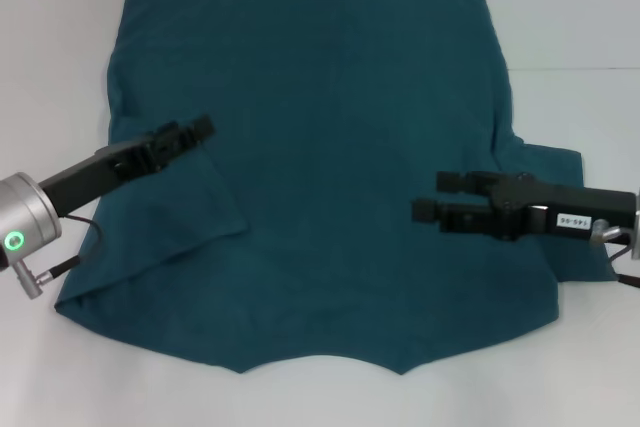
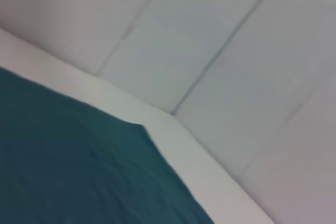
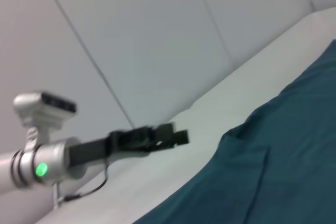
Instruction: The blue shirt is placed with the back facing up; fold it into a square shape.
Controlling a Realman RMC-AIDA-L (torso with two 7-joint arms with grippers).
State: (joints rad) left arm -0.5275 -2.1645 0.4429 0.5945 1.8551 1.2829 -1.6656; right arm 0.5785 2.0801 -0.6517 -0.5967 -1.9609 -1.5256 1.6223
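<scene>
While both grippers hover over the blue shirt [image 1: 330,147], jaws open, only wrist views show the wall [image 2: 220,40].

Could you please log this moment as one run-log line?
blue shirt: flat, left sleeve folded in | left gripper: above folded sleeve | right gripper: open, above right side

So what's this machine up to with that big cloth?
A two-armed robot is folding a dark teal-blue cotton T-shirt spread flat on a white table. Its left sleeve is already turned in over the body; the right sleeve still sticks out. The left gripper hovers at the folded side, and the right gripper sits open over the right side, holding nothing.
</scene>
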